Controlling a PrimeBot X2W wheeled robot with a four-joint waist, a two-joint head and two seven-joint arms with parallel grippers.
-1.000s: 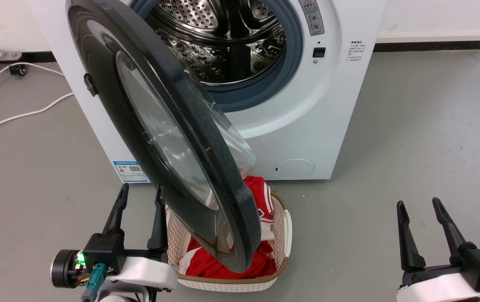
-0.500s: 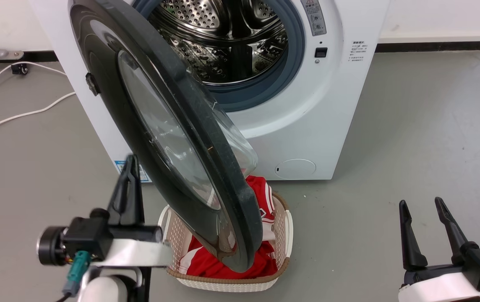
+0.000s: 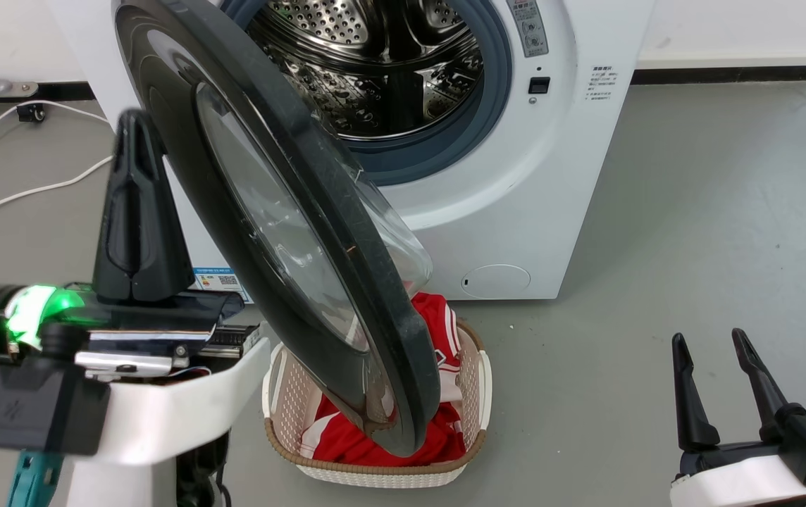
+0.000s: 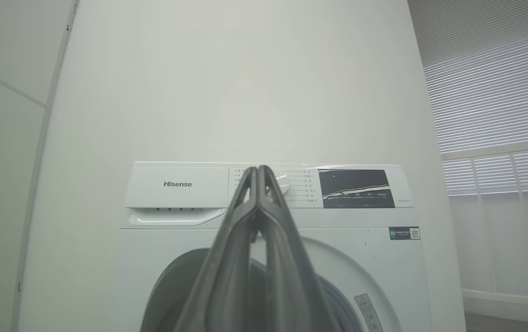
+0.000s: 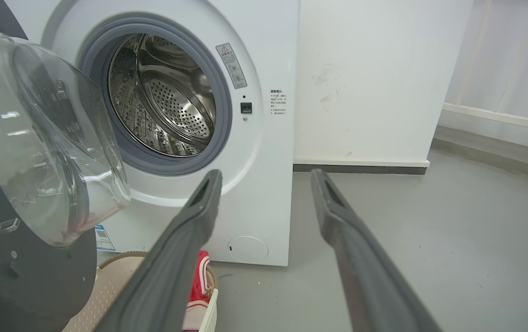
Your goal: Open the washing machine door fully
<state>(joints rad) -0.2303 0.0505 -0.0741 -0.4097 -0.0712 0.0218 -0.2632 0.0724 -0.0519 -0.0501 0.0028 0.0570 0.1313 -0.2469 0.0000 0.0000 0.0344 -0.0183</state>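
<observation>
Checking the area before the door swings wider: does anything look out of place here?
The laundry basket holding red clothing sits on the floor directly beneath the partly open washing machine door. Loose white cables trail across the floor at left. Nothing looks spilled or damaged.

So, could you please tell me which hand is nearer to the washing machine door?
Left. The left hand, shut, stands close beside the outer face of the washing machine door; the right hand, open, hangs low on its other side, well clear.

Head looks down, wrists forward; all share the washing machine (image 3: 516, 211).
</observation>
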